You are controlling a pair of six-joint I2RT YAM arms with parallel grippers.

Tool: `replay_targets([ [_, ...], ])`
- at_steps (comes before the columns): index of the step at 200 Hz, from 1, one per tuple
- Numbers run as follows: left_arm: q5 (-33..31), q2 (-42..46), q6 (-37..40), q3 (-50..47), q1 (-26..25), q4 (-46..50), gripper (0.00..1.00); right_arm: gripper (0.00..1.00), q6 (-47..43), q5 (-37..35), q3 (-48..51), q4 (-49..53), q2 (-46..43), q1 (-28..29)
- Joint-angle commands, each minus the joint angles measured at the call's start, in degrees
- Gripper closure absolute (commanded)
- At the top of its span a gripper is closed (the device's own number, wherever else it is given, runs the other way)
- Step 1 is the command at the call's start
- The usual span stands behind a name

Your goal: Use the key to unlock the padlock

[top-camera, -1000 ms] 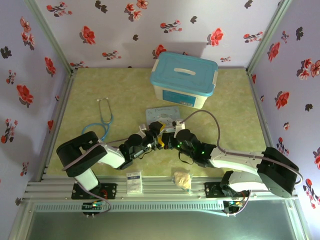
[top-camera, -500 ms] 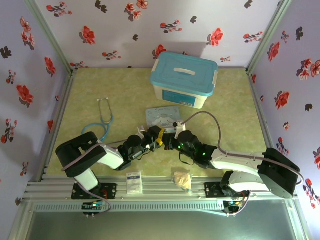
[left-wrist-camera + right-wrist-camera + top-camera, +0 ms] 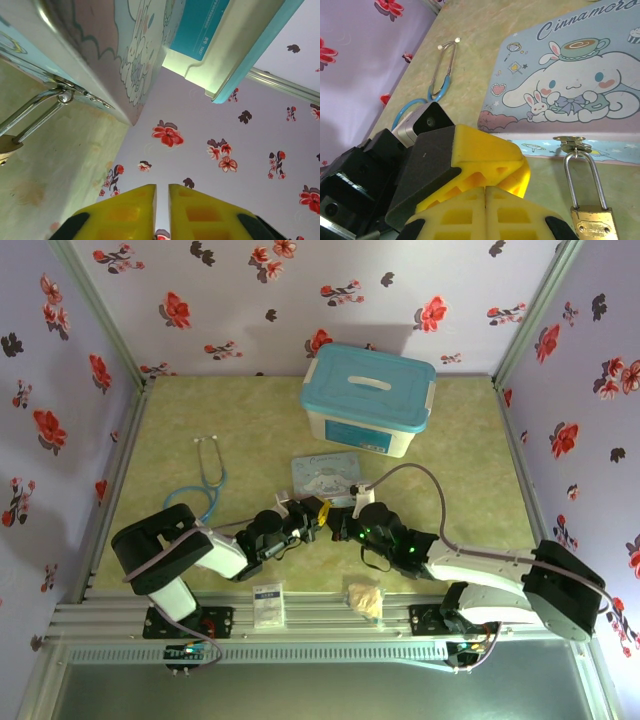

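One padlock beside right gripper

The right gripper sits at the bottom edge, its two yellow fingers pressed together with no gap. Just above them is the left gripper, yellow fingers on a black body, touching or nearly so. At lower right, the padlock has its shackle through the hasp of the tin, which lies flat on the table. A stethoscope lies beyond, near the wall.
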State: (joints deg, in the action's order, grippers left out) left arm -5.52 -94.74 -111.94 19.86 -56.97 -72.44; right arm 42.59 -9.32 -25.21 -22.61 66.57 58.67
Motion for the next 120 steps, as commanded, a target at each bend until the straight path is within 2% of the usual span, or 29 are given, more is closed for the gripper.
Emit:
replay_targets([
  [1, -0.4, 0.2, 1.8, -0.1, 0.4, -1.6, 0.88, 1.00, -0.1, -1.9, 0.9, 1.7, -1.3, 0.3],
  [30, -0.5, 0.4, 3.0, -0.3, 0.6, -1.4, 0.92, 1.00, 0.0, -2.4, 1.3, 2.3, -2.2, 0.4],
  [46, -0.5, 0.5, 3.5, -0.3, 0.8, -1.3, 1.00, 1.00, 0.0, -2.3, 1.5, 2.3, -2.5, 0.4],
  [82, -0.4, 2.4, 8.5, -0.2, 1.6, 0.3, 1.00, 0.99, 0.7, -2.1, 2.4, 2.6, -4.0, 0.1],
  [88, -0.3, 3.6, 10.4, -0.1, 1.9, 1.7, 1.00, 0.91, 1.1, -1.8, 2.9, 2.5, -5.0, -0.3],
  [98, 0.0, 6.2, 13.7, 0.4, 2.3, 5.8, 1.00, 0.57, 1.6, -0.1, 4.1, 2.5, -7.2, -1.6],
  [104, 0.4, 8.3, 16.8, 0.9, 2.6, 8.9, 1.00, 0.42, 1.9, 1.7, 4.8, 2.3, -8.8, -2.8],
  [112, 1.4, 11.5, 21.1, 2.2, 3.2, 14.4, 1.00, 0.29, 2.5, 4.4, 5.7, 1.8, -11.1, -4.7],
  [120, 2.1, 14.9, 26.0, 4.0, 3.6, 21.1, 1.00, 0.23, 2.9, 7.7, 6.8, 1.3, -13.4, -6.8],
])
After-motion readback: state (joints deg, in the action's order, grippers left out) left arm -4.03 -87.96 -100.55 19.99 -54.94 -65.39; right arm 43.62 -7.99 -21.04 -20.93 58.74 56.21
